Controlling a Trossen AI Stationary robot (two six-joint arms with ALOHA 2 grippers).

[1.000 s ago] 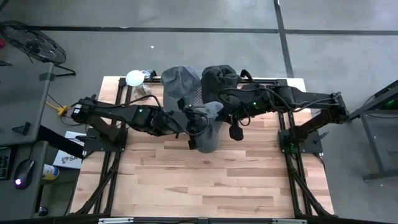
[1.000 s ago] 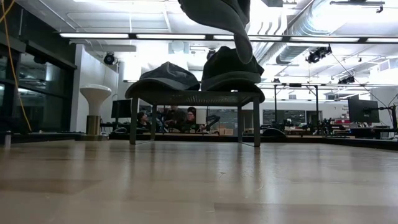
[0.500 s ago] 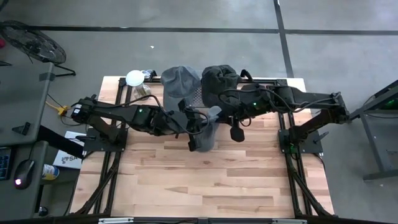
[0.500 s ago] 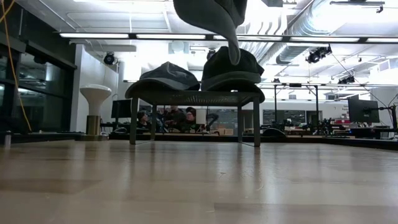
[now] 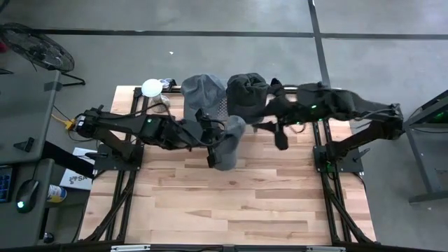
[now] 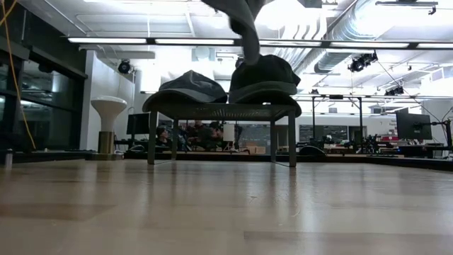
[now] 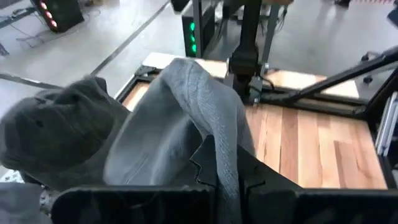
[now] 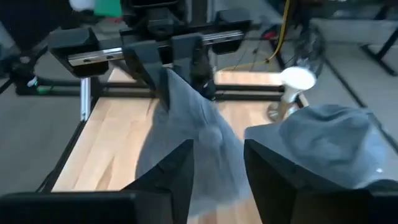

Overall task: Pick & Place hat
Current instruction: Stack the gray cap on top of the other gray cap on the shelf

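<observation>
A grey hat point(image 5: 227, 142) hangs in the air over the middle of the table, with my left gripper point(image 5: 210, 137) shut on it. In the low view only its lower tip point(image 6: 244, 25) shows at the top. My right gripper point(image 5: 279, 134) stands open to the hat's right, apart from it; its fingers point(image 8: 180, 171) show a wide gap. Two more hats rest on a rack point(image 6: 219, 111) at the far edge: a light grey one point(image 5: 203, 91) and a dark one point(image 5: 248, 94). My left gripper pinches a thin fold of the hat's cloth point(image 7: 227, 177) between its two fingers, coming about level from the table's left. The hat is lifted clear of the table, and most of it spreads out beyond the fingers and sags below them.
A white mushroom-shaped lamp point(image 5: 152, 87) stands at the far left beside the rack. Bare wooden table point(image 5: 231, 203) lies on the near side. The arms' dark frames point(image 5: 329, 161) stand along both sides.
My right gripper has let go of the hat and drawn back toward the table's right edge. The hat now hangs from my left gripper alone; it has bunched narrower, shifted a little left, and its lower tip has risen.
</observation>
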